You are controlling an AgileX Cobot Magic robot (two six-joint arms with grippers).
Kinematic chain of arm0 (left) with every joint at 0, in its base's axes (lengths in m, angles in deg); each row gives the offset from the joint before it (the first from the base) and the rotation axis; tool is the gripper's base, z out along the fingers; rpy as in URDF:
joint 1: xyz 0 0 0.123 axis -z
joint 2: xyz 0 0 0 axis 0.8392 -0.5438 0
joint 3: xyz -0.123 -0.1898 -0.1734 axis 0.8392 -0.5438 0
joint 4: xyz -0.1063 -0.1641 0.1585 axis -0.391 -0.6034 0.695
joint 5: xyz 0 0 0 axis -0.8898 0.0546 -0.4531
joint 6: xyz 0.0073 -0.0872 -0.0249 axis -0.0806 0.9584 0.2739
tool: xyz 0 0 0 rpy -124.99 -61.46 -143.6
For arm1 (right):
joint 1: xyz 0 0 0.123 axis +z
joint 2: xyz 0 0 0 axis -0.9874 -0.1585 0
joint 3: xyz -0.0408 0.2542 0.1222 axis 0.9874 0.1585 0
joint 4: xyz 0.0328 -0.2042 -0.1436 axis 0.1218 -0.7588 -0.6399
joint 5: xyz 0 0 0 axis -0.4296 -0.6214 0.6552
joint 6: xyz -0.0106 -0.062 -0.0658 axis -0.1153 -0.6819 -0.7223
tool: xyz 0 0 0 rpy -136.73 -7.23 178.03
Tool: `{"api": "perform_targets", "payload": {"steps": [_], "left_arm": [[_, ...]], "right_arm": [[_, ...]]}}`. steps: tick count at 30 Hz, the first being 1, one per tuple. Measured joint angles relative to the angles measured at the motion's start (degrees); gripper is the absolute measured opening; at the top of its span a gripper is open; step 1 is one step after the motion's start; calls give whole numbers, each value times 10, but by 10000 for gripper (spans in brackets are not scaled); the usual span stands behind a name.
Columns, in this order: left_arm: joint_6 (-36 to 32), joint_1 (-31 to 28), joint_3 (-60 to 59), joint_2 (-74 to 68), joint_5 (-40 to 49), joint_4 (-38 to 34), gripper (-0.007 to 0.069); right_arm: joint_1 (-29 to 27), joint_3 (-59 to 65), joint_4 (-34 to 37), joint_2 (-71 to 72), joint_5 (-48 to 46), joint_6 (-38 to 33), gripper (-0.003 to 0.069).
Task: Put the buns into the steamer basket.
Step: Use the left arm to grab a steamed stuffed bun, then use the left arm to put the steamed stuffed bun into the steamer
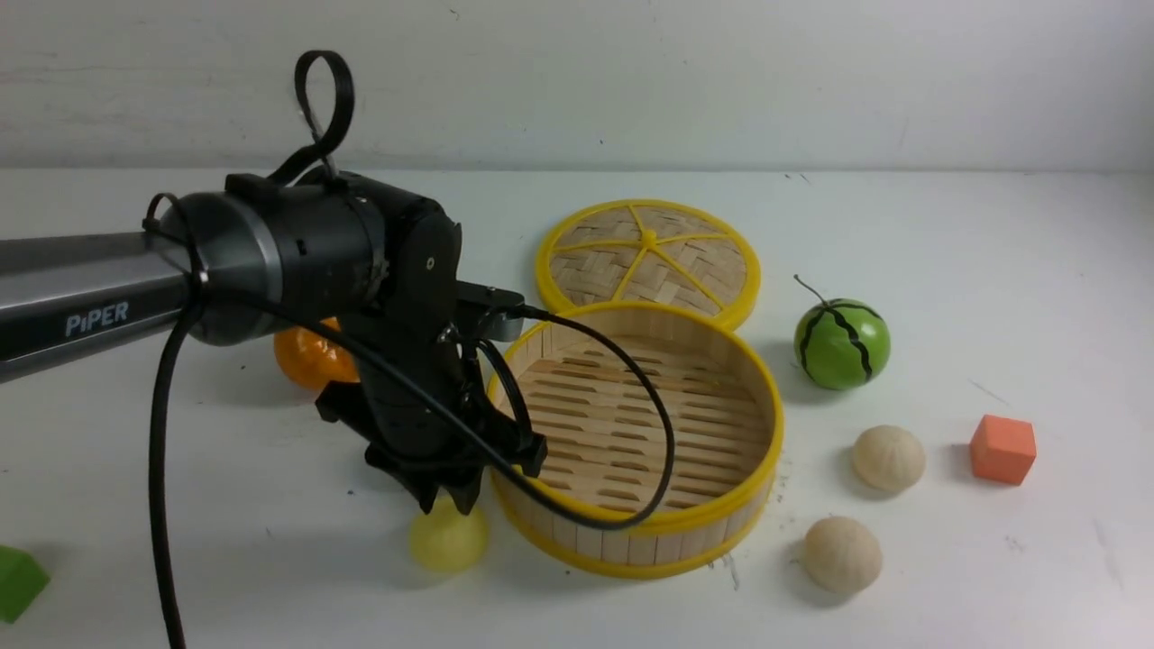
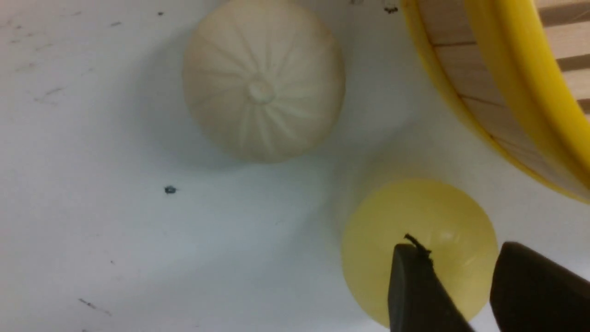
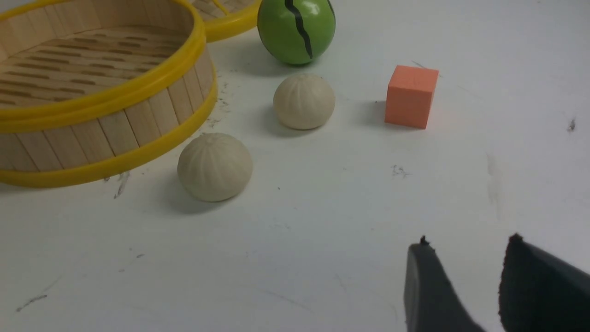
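The steamer basket (image 1: 721,532) stands mid-table with nothing on its slatted floor. A smooth pale yellow bun (image 1: 448,538) lies by its near-left wall. My left gripper (image 1: 442,496) hangs just above that bun, open; in the left wrist view the left gripper (image 2: 461,246) has one finger over the yellow bun (image 2: 392,216) and a gap between the jaws. A pleated bun (image 2: 263,80) lies beside it, hidden by the arm in the front view. Two pleated buns (image 1: 888,458) (image 1: 841,553) lie right of the basket. My right gripper (image 3: 468,242) is open over bare table.
The woven lid (image 1: 649,257) lies flat behind the basket. A green striped watermelon ball (image 1: 841,343) and an orange cube (image 1: 1002,449) sit on the right. An orange fruit (image 1: 311,356) is half hidden behind the left arm. A green block (image 1: 18,581) is at the near-left edge.
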Motion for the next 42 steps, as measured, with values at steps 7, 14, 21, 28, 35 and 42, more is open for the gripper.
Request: {"api": "perform_targets", "payload": {"steps": [7,14,21,28,35,42], "left_arm": [[0,0,0,-3,0,-2,239],[0,0,0,-30,0,-2,239],[0,0,2,-30,-1,1,237],[1,0,2,-30,24,-1,52],[2,3,23,-15,61,0,-13],[-7,38,128,48,102,-6,-13]], "right_arm": [[0,0,0,0,0,0,241],[0,0,0,0,0,0,241],[0,0,0,0,0,0,241],[0,0,0,0,0,0,241],[0,0,0,0,0,0,241],[0,0,0,0,0,0,241]]}}
